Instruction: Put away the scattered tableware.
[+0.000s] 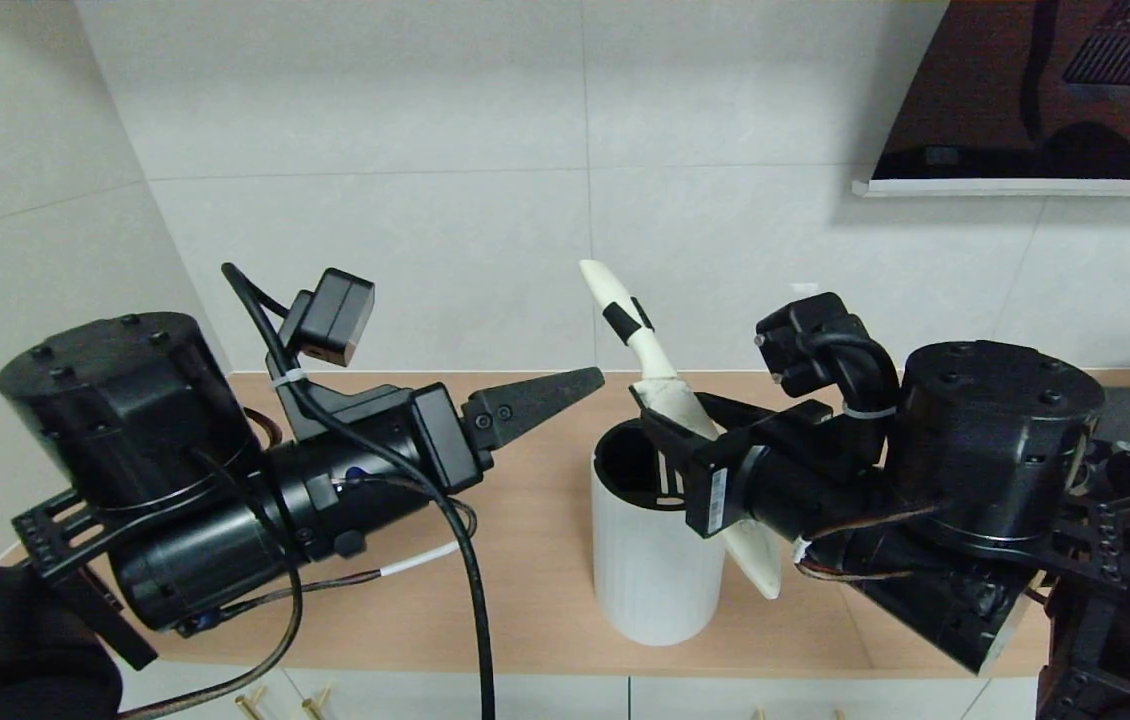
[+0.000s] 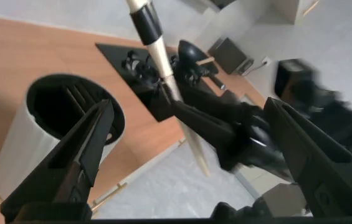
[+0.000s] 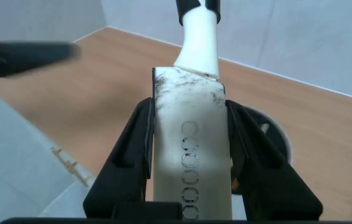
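My right gripper (image 1: 677, 420) is shut on a cream spatula (image 1: 640, 335) with a black band on its handle. The spatula is tilted, handle up toward the wall, with its blade end low beside the right of the white cylindrical holder (image 1: 650, 570). In the right wrist view the gripper (image 3: 189, 118) clamps the flat blade, and the spatula's handle (image 3: 200, 37) rises beyond it above the holder's dark mouth (image 3: 274, 134). My left gripper (image 2: 188, 107) is open and holds nothing, hovering left of the holder (image 2: 20, 155) and facing the spatula (image 2: 157, 50). One of its fingers (image 1: 535, 395) points toward the holder's rim.
The holder stands on a wooden counter (image 1: 525, 520) near its front edge, against a tiled wall. A black cooktop (image 2: 123, 53) lies at the counter's right end, under a dark range hood (image 1: 1025, 100). Cabinet handles (image 1: 250, 705) show below the counter's edge.
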Robot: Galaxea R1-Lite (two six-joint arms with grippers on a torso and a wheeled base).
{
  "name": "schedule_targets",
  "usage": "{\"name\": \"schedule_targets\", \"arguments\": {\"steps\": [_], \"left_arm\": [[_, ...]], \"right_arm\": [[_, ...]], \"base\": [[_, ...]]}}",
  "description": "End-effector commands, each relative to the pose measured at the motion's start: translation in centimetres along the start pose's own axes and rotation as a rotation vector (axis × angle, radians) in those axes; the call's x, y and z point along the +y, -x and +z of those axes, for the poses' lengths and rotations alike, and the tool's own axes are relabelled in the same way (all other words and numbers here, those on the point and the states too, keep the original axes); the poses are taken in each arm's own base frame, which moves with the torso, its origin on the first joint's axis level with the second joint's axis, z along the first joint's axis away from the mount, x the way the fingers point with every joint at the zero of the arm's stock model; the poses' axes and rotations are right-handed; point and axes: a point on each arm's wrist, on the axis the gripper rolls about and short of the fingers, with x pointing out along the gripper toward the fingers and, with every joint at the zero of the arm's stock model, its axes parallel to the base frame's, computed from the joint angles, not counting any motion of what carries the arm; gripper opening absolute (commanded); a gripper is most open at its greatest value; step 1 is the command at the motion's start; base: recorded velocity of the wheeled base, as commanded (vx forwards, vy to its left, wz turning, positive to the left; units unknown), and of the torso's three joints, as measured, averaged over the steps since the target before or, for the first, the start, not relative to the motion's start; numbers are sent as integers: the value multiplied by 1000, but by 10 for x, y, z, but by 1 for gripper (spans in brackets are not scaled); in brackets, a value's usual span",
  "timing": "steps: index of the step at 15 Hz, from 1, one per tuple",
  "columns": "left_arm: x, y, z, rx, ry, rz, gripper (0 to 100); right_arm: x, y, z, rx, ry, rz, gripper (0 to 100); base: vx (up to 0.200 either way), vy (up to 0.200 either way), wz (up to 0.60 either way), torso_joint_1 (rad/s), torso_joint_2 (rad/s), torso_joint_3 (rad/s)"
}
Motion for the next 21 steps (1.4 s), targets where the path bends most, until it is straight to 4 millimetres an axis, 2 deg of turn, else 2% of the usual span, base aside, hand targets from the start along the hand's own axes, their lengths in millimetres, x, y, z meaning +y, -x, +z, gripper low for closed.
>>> {"name": "schedule_targets", "arguments": {"steps": [1,6,9,21], "left_arm": [[6,-5,-8,8,2,-1,100],[10,-8,-10,-43,-17,-13,100],[12,-13,-9,-76,-18,16,100],[15,-16,-9,-86,-16,32,100]], "right_arm": [[12,4,-2,7,-19,42,0],[24,10,-8,31,-22,87,0],[33,14,-11,50,-87,161,0],[41,17,-17,73,-79,197,0]], "base": [[0,0,0,0,0,0],[0,0,0,0,0,0],[0,0,0,0,0,0],[0,0,0,0,0,0]]}}
